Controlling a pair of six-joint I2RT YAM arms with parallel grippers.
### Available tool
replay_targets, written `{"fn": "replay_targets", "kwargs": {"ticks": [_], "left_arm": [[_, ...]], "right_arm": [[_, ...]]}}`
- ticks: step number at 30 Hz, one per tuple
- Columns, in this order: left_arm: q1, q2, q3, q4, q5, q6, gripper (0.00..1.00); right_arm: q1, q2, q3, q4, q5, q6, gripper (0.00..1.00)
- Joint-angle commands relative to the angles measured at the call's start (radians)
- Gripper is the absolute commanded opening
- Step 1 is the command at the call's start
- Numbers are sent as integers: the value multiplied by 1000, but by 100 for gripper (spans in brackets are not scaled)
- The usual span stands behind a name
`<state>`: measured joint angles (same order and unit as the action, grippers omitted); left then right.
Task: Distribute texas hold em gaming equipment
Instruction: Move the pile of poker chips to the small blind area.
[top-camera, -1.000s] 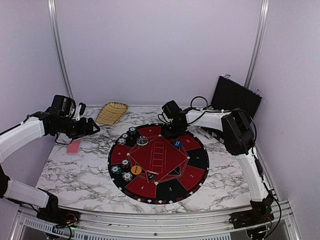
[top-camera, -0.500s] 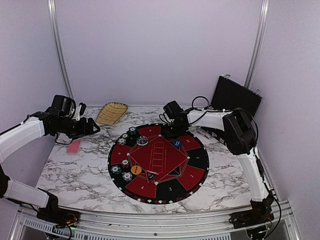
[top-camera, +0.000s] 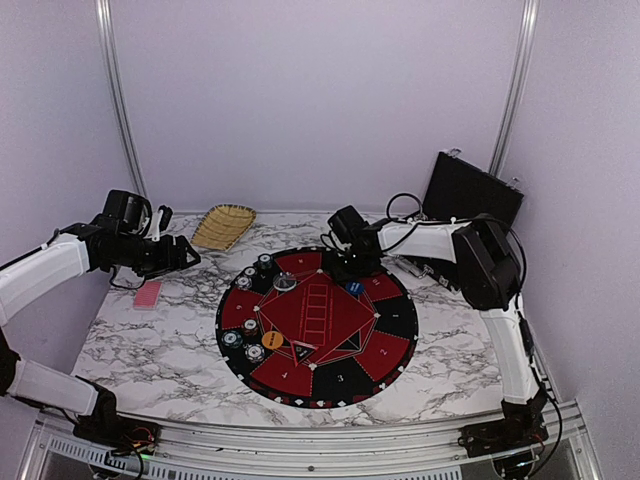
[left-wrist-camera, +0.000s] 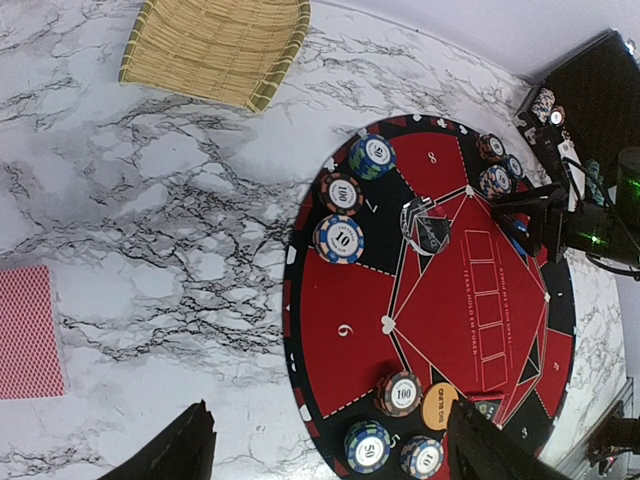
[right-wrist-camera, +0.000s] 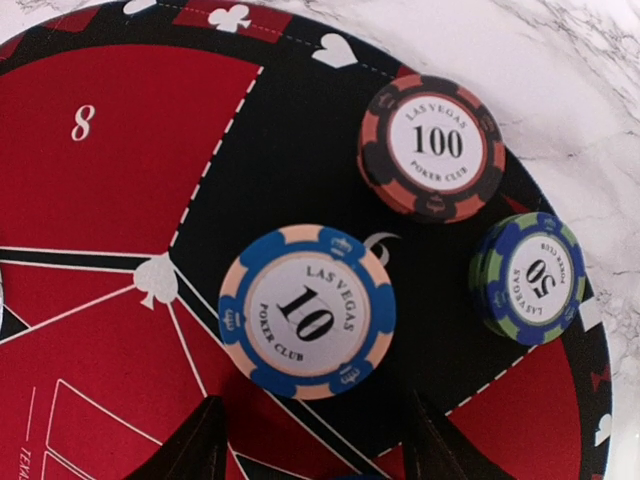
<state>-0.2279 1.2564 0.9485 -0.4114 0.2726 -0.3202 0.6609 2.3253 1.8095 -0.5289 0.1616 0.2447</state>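
Note:
On the round red-and-black mat (top-camera: 340, 375), my right gripper (right-wrist-camera: 315, 450) hangs open just in front of a blue-and-white 10 chip stack (right-wrist-camera: 307, 311), not touching it. A 100 stack (right-wrist-camera: 432, 146) and a 50 stack (right-wrist-camera: 530, 277) stand beyond it. From above, that gripper (top-camera: 350, 264) is over the mat's far rim, by a blue disc (top-camera: 354, 288). More stacks (left-wrist-camera: 338, 238) (left-wrist-camera: 400, 393), a clear disc (left-wrist-camera: 425, 225) and an orange disc (left-wrist-camera: 440, 407) sit on the mat's left side. Pink-backed cards (top-camera: 147, 294) lie on the marble at left. My left gripper (top-camera: 185, 255) hovers open and empty above the table.
A woven straw basket (top-camera: 223, 225) sits at the back left of the marble table. An open black case (top-camera: 470, 195) stands at the back right, with cables beside it. Aluminium frame posts rise at both back corners.
The right arm's elbow has shifted slightly to the right and its gripper has edged along the mat's far rim. The left arm has not moved.

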Motion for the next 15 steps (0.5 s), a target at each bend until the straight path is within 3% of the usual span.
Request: {"fn": "replay_targets", "kwargs": {"ticks": [1,15], "left_arm": [[6,2,-12,20,16,12,81],[6,5,-12,21,12,5,81]], "right_arm": [[12,-40,-29,-27,-26,11,58],[31,-143,-26,-38,9,9,58]]}}
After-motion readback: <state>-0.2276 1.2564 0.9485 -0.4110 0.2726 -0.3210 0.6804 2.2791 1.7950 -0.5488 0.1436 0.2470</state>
